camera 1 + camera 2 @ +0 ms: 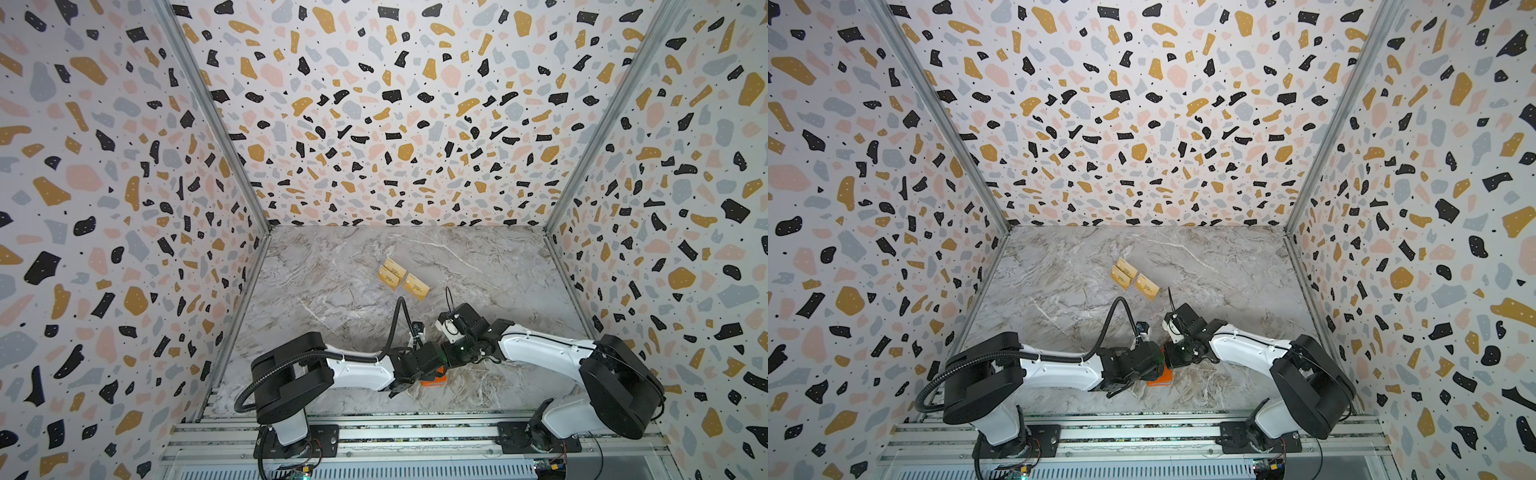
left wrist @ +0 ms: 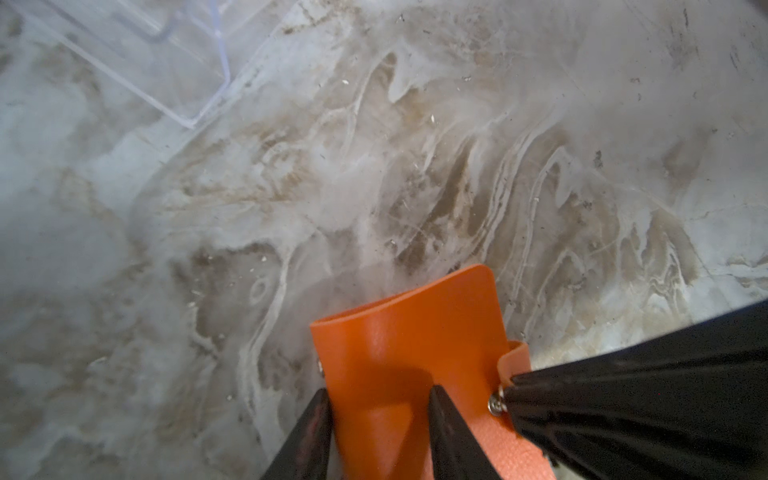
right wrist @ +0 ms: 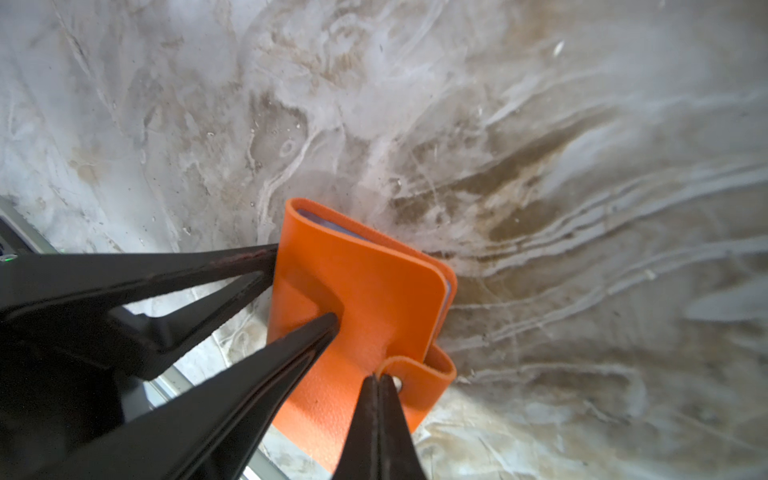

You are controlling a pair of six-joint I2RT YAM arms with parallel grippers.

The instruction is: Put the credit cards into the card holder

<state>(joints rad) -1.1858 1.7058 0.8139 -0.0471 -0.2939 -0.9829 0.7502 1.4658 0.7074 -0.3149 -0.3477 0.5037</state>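
Note:
The orange card holder [image 3: 374, 282] lies closed on the marble near the front, small in both top views [image 1: 434, 381] [image 1: 1160, 379] under the two wrists. My left gripper [image 2: 382, 399] holds it with one finger at its edge and the other pressed on the cover. My right gripper [image 3: 379, 380] is shut on the snap strap [image 3: 415, 374] by the metal button. Pale sleeves show at the holder's edge. Three gold credit cards [image 1: 394, 272] [image 1: 1125, 272] sit further back, apart from both grippers.
The corner of a clear acrylic rack [image 2: 166, 62] shows in the left wrist view. Patterned walls [image 1: 124, 208] close in the left, right and back sides. An aluminium rail [image 1: 415, 436] with both arm bases runs along the front.

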